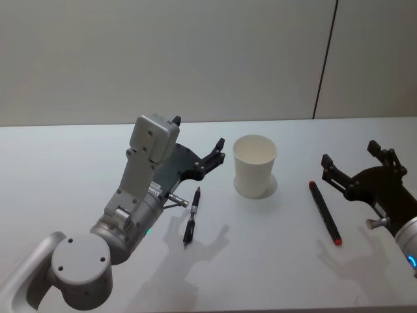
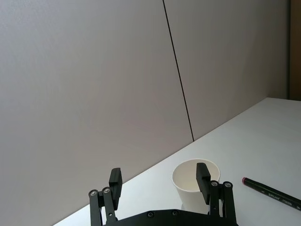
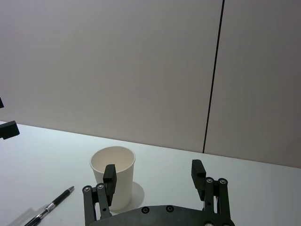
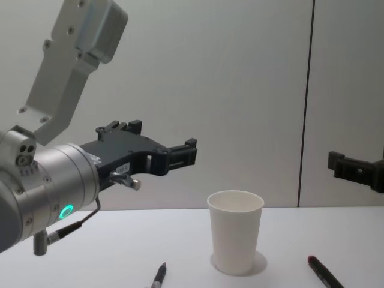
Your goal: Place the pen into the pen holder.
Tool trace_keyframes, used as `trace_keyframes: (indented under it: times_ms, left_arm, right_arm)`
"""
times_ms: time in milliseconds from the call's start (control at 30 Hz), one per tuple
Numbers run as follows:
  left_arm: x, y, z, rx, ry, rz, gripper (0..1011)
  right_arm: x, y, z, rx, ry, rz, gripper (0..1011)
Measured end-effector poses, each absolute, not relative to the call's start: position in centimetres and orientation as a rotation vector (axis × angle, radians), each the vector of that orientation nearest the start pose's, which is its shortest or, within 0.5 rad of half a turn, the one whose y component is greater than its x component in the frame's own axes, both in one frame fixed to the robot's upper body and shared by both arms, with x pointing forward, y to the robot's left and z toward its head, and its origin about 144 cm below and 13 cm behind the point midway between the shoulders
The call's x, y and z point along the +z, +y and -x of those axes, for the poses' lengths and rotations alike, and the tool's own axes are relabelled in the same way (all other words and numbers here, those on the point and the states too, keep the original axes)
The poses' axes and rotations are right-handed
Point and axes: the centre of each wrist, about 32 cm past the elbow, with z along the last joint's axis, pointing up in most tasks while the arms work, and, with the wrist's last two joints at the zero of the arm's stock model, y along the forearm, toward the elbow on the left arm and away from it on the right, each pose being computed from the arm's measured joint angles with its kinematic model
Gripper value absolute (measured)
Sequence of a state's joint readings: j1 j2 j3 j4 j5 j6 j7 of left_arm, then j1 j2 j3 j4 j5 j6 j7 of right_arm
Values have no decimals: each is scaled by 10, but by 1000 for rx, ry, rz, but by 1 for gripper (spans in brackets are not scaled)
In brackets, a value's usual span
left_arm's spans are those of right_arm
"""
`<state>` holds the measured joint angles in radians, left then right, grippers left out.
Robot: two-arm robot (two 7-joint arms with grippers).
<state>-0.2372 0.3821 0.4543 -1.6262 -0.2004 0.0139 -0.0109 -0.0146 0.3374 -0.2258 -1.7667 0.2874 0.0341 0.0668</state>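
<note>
Your left gripper [image 1: 197,134] hung above the table [image 1: 65,163] at about 9 o'clock from the pen holder [image 1: 255,166] in the head view. Its jaws were spread wide and gripped nothing. Your right gripper [image 1: 350,152] stood at 3 o'clock from the holder, well apart from it, and was likewise released and empty.

The pen holder, a white paper cup, stood upright near the middle of the table, mouth up. Both pens lay flat on the table outside it.

The black pen [image 1: 192,214] was at 8 o'clock from the holder, near it but not touching. Its slim metal end pointed toward 12 o'clock. It lay below and just beside the left gripper's wrist, and the fingers were not in contact with it.

The red-tipped pen [image 1: 324,212] was at 4 o'clock from the holder, running from 11 to 5 o'clock. It lay close to the right gripper's nearer finger, apart from it
</note>
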Motion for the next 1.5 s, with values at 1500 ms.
trace_keyframes:
  times_ms: [1500]
  left_arm:
    - [1204, 198, -492, 1124, -268, -61, 1004]
  right_arm:
    - [1189, -237, -445, -1227, -67, -25, 1001]
